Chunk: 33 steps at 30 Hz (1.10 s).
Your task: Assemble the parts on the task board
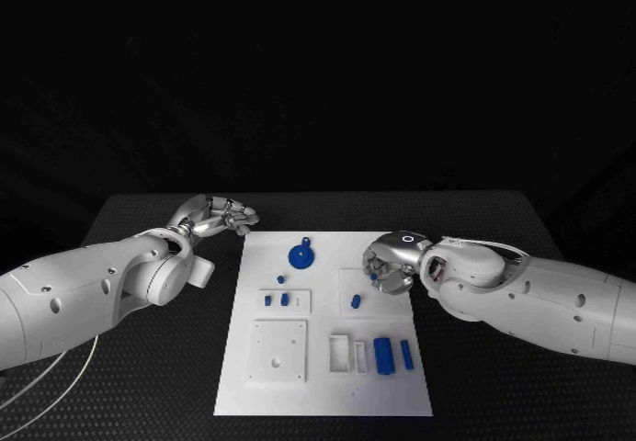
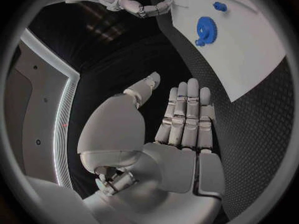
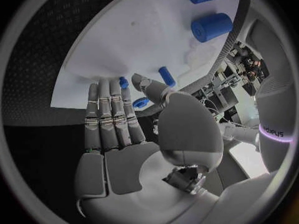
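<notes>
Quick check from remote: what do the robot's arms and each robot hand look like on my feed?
Both arms are bulky, glossy white shells with rounded joints. The left robot hand and right robot hand are silver metal with segmented fingers. The right wrist carries a glowing ring and grey lettering on its shell. Thin pale cables trail beneath the left arm.

Parts (image 1: 381, 355) on task board (image 1: 324, 395) (mid-table (image 1: 132, 386)).

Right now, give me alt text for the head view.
A white task board lies on a black table with small blue parts on it. The right hand hovers over its right edge; the left hand sits open beyond its upper left corner.
</notes>
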{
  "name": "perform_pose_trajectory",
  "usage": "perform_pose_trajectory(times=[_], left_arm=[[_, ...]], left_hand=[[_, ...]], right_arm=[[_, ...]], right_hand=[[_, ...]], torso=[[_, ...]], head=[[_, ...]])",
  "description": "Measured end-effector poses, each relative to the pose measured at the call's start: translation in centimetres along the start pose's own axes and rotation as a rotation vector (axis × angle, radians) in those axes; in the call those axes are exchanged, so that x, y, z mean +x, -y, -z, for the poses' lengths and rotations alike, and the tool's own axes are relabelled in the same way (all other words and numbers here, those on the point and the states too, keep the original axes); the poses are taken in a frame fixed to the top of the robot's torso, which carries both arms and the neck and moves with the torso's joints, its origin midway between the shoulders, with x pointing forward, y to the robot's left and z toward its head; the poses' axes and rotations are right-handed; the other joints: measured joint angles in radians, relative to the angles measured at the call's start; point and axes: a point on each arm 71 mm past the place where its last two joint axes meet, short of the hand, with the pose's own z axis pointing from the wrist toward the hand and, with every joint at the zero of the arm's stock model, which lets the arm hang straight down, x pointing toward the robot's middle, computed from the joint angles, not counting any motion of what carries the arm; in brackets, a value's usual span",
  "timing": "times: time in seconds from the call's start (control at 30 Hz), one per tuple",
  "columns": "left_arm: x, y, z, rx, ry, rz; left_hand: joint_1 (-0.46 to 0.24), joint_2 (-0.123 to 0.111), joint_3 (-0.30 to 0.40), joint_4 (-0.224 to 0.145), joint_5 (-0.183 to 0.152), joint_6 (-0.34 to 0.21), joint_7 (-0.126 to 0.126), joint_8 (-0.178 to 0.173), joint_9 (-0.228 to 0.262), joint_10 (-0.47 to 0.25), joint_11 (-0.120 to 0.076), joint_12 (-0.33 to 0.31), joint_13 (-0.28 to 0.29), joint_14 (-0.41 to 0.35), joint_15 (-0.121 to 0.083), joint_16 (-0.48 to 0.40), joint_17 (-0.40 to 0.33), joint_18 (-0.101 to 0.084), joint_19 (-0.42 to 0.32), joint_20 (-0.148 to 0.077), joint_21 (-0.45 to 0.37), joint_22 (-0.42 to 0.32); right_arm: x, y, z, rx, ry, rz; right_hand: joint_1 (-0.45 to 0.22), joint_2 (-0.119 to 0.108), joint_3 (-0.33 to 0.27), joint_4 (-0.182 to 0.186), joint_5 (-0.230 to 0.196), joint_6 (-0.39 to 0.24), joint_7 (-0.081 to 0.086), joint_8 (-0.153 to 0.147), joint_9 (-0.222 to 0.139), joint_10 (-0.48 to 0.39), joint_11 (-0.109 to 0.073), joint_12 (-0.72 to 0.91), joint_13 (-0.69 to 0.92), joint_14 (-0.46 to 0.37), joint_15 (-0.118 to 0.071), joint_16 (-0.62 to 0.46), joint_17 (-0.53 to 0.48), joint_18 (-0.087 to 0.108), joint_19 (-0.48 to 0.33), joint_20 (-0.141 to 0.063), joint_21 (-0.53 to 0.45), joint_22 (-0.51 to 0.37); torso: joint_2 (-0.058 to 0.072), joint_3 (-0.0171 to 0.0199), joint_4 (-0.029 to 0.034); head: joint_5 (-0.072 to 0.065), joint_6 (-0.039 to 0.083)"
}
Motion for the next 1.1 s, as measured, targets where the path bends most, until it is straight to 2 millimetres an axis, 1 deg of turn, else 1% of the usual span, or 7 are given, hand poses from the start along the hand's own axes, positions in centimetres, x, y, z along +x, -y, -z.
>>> perform_pose_trajectory(times=[0.2, 0.33, 0.43, 0.67, 0.97, 1.03, 1.1], left_arm=[[0.0, 0.0, 0.0, -0.003, 0.000, 0.002], [0.0, 0.0, 0.0, -0.004, 0.000, 0.003], [0.0, 0.0, 0.0, -0.004, -0.001, 0.003], [-0.1, -0.1, 0.0, -0.009, -0.001, 0.004], [-0.2, -0.2, 0.1, -0.019, 0.001, 0.004], [-0.2, -0.2, 0.1, -0.021, 0.000, 0.004], [-0.2, -0.2, 0.1, -0.023, 0.000, 0.004]], left_hand=[[0.000, 0.000, 0.000, 0.000, 0.000, 0.000, 0.000, 0.000, 0.000, 0.000, 0.000, 0.000, -0.001, 0.000, 0.000, -0.004, 0.002, 0.000, 0.000, 0.000, 0.000, 0.000], [0.000, 0.000, 0.000, 0.000, 0.000, 0.000, 0.000, 0.000, 0.000, 0.000, 0.000, 0.000, -0.002, 0.000, 0.000, -0.004, 0.002, 0.000, 0.000, 0.000, 0.000, 0.000], [0.000, 0.000, 0.000, 0.000, 0.000, 0.000, 0.000, 0.000, 0.000, 0.000, 0.000, 0.000, -0.002, 0.000, 0.000, -0.004, 0.003, 0.000, 0.000, 0.000, 0.000, 0.001], [0.000, 0.000, 0.000, 0.000, 0.000, 0.000, 0.000, 0.000, 0.000, 0.000, 0.000, 0.000, -0.003, 0.000, 0.000, -0.008, 0.004, 0.000, 0.000, 0.000, 0.000, 0.001], [0.000, 0.000, 0.000, 0.000, 0.000, 0.000, 0.000, 0.000, 0.000, 0.000, 0.000, 0.000, -0.004, 0.004, 0.004, -0.008, 0.007, 0.000, 0.000, 0.000, -0.004, 0.002], [0.000, 0.000, 0.000, 0.000, 0.000, 0.000, 0.000, 0.000, 0.000, 0.000, 0.000, 0.000, -0.004, 0.004, 0.004, -0.011, 0.007, 0.000, 0.000, 0.000, -0.004, 0.002], [0.000, 0.000, -0.003, -0.003, 0.000, 0.000, 0.000, 0.000, 0.000, 0.000, 0.000, 0.000, -0.004, 0.004, 0.004, -0.012, 0.007, 0.000, 0.000, 0.000, -0.004, 0.002]], right_arm=[[0.2, -0.4, -0.1, 0.000, 0.009, 0.041], [0.3, -0.7, -0.1, 0.003, 0.016, 0.071], [0.3, -0.8, -0.2, 0.005, 0.022, 0.087], [0.6, -1.1, -0.4, 0.013, 0.036, 0.118], [0.7, -1.4, -0.5, 0.023, 0.050, 0.146], [0.8, -1.5, -0.5, 0.024, 0.052, 0.153], [0.8, -1.5, -0.5, 0.024, 0.053, 0.159]], right_hand=[[0.015, -0.007, 0.028, 0.005, -0.020, 0.025, -0.012, 0.005, 0.000, 0.026, -0.010, -0.005, 0.007, 0.008, -0.008, 0.000, 0.014, 0.000, 0.009, -0.005, 0.000, 0.009], [0.020, -0.006, 0.040, 0.007, -0.021, 0.031, -0.010, 0.005, 0.001, 0.032, -0.011, -0.008, 0.015, 0.011, -0.011, 0.005, 0.022, 0.000, 0.015, -0.007, 0.000, 0.012], [0.024, -0.010, 0.050, 0.008, -0.021, 0.039, -0.015, 0.007, 0.002, 0.041, -0.013, -0.008, 0.017, 0.017, -0.010, 0.009, 0.027, 0.000, 0.022, -0.008, 0.000, 0.014], [0.033, -0.001, 0.063, 0.008, -0.021, 0.060, -0.024, 0.017, 0.007, 0.061, -0.022, -0.007, 0.026, 0.026, -0.019, 0.017, 0.044, 0.000, 0.036, -0.014, 0.000, 0.020], [0.041, -0.001, 0.076, 0.001, -0.021, 0.078, -0.029, 0.023, 0.011, 0.084, -0.030, -0.007, 0.034, 0.039, -0.025, 0.026, 0.062, 0.000, 0.057, -0.021, 0.000, 0.028], [0.041, -0.001, 0.077, 0.001, -0.021, 0.084, -0.035, 0.023, 0.012, 0.089, -0.032, -0.008, 0.038, 0.040, -0.026, 0.032, 0.067, 0.000, 0.058, -0.022, 0.000, 0.029], [0.041, -0.001, 0.082, 0.000, -0.021, 0.095, -0.035, 0.027, 0.014, 0.097, -0.039, -0.008, 0.046, 0.051, -0.029, 0.032, 0.075, 0.000, 0.070, -0.027, 0.001, 0.033]], torso=[[0.000, -0.0001, -0.0001], [0.000, -0.0003, -0.0001], [0.000, -0.0004, 0.0000], [0.000, -0.0001, 0.0001], [0.000, 0.0002, 0.0003], [0.000, 0.0002, 0.0004], [0.000, 0.0000, 0.0004]], head=[[0.000, -0.002], [-0.002, -0.002], [-0.003, -0.003], [-0.005, -0.004], [-0.006, -0.006], [-0.007, -0.007], [-0.008, -0.007]])
